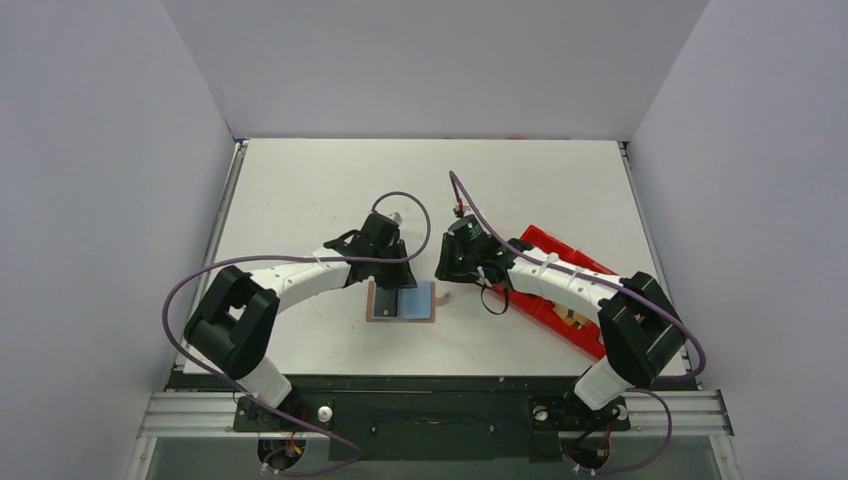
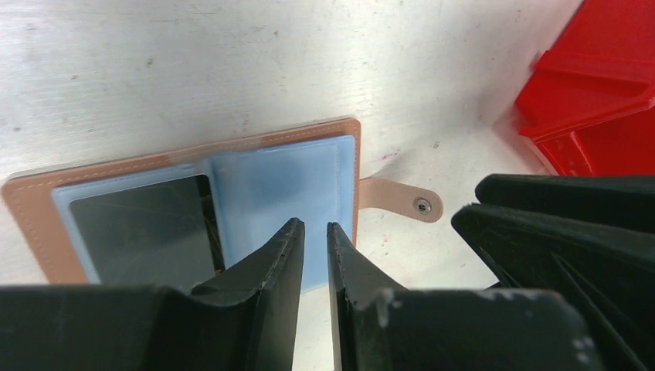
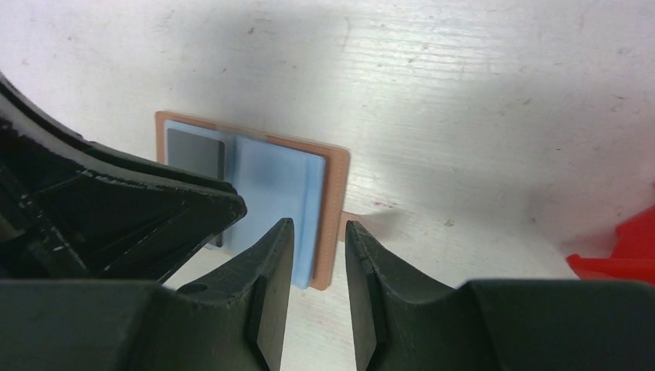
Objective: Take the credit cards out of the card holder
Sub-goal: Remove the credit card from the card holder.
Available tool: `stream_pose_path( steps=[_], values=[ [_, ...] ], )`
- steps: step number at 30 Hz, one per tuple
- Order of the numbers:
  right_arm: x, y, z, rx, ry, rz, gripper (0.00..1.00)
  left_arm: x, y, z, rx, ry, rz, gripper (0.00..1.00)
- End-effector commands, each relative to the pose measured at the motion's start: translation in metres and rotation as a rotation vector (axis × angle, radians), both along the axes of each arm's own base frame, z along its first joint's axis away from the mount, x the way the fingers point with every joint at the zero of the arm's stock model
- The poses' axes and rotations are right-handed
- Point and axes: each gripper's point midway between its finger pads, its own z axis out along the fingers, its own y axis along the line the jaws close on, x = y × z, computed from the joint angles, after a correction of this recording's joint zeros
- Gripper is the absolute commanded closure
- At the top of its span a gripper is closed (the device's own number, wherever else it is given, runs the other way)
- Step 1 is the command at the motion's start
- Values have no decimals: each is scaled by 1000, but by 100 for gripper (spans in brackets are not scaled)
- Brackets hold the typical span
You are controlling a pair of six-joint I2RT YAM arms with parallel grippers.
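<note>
The card holder (image 1: 418,300) lies open and flat on the table, brown leather outside, light blue panels inside. In the left wrist view (image 2: 278,182) its left panel holds a dark card (image 2: 139,232), its right panel shows only blue, and its strap tab (image 2: 405,201) sticks out to the right. My left gripper (image 2: 315,226) hovers over the right panel, its jaws a narrow gap apart and empty. My right gripper (image 3: 319,224) is open, its jaws in the air near the holder's right edge (image 3: 328,201), gripping nothing. Both grippers (image 1: 397,272) (image 1: 447,272) sit just behind the holder.
A long red plastic tray (image 1: 560,290) lies right of the holder, under my right arm; it also shows in the left wrist view (image 2: 595,100). My right gripper's black body (image 2: 556,232) is close beside the left one. White walls enclose the table.
</note>
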Motion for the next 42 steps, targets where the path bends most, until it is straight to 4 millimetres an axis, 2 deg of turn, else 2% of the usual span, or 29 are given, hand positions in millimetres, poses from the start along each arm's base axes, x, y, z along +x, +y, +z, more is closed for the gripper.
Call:
stream_pose_path(
  steps=[1, 5, 6, 12, 13, 18, 31, 39, 42],
  values=[
    [1, 31, 24, 69, -33, 48, 72, 3, 24, 10, 36, -32, 44, 85],
    [-7, 57, 23, 100, -11, 100, 72, 1, 50, 12, 68, -46, 85, 85],
    [-8, 62, 17, 101, 4, 106, 72, 1, 56, 11, 73, -44, 97, 85],
    [-16, 101, 5, 153, 59, 171, 73, -12, 91, -6, 130, -14, 148, 85],
    [-18, 105, -2, 149, 76, 174, 73, -11, 93, -6, 126, -14, 153, 85],
    [-18, 121, -13, 168, 111, 193, 74, -13, 98, -14, 137, -4, 156, 85],
    [-17, 110, -62, 110, 171, 157, 76, -12, 90, -34, 128, 31, 134, 88],
    [-17, 103, -76, 127, 186, 144, 77, -23, 83, -43, 159, 63, 132, 100],
    [-18, 105, -76, 149, 188, 150, 77, -29, 77, -46, 168, 73, 130, 100]
  ],
)
